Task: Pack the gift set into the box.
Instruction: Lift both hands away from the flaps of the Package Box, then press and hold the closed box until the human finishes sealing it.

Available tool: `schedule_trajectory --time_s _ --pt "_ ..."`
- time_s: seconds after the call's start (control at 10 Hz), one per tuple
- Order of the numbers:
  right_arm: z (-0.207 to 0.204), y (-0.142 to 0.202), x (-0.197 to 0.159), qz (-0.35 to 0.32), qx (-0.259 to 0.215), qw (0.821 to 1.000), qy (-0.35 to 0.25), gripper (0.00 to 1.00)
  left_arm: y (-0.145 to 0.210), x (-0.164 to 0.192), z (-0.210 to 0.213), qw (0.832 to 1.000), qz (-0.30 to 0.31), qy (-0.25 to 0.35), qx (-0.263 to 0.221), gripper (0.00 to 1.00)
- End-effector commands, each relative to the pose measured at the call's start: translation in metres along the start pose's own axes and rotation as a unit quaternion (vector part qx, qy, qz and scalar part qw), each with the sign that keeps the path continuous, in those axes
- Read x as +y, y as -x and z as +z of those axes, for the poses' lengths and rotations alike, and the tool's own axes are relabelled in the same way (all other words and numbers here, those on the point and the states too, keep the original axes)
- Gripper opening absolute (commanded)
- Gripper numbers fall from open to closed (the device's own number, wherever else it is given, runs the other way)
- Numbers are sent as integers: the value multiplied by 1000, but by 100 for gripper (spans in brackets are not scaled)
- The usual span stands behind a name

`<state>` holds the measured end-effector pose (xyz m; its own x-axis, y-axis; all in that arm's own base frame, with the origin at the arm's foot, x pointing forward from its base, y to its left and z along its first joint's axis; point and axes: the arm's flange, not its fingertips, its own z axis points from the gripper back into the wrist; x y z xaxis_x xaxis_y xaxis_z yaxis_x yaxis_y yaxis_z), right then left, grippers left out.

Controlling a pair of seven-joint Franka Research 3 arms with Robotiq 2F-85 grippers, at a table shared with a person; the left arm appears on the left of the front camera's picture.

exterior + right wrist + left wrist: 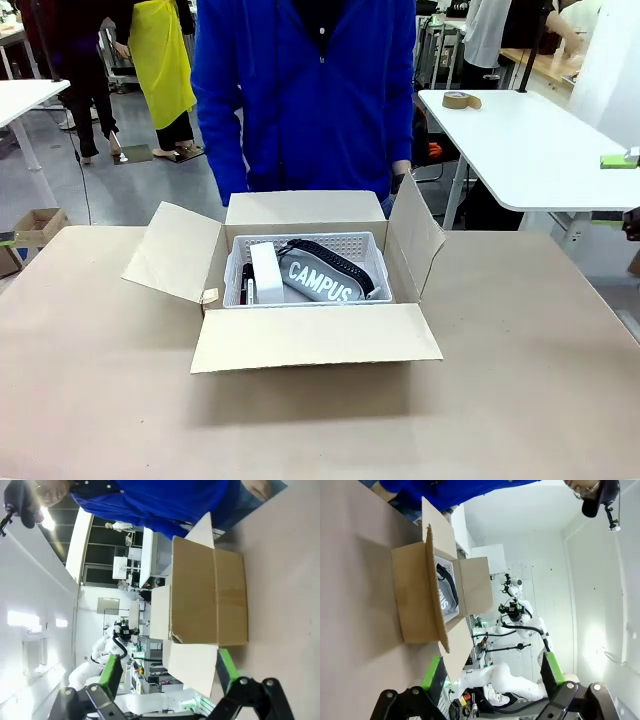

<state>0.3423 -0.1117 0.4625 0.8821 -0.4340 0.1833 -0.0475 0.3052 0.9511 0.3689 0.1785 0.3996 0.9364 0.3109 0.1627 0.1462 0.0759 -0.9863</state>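
Near flap of box [315,338] folds toward cam over table [90,380]; all four flaps splayed open. Gift set [320,278] lies inside, in white basket [310,238] beside white pack [265,272]; person in blue [305,90] stands just behind. L wrist view looks into box at gift set; R wrist view meets its outer wall. Left gripper [491,670] & right gripper [168,669]: fingers spread wide, holding nothing, apart from box.

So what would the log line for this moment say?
box: open | gift set: in white basket inside box | left tool: open, empty | right tool: open, empty | person: standing behind box
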Motion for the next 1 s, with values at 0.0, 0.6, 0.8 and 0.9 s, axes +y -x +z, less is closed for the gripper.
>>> schedule_trajectory --time_s 0.0,0.6,0.8,0.9 --pt "-4 10 22 51 30 997 47 100 17 -22 3 1000 -19 6 11 100" --pt "-4 10 22 51 30 997 47 100 17 -22 3 1000 -19 6 11 100" --pt "-4 10 22 51 30 997 47 100 17 -22 3 1000 -19 6 11 100" --pt "-4 10 22 51 30 997 47 100 17 -22 3 1000 -19 6 11 100"
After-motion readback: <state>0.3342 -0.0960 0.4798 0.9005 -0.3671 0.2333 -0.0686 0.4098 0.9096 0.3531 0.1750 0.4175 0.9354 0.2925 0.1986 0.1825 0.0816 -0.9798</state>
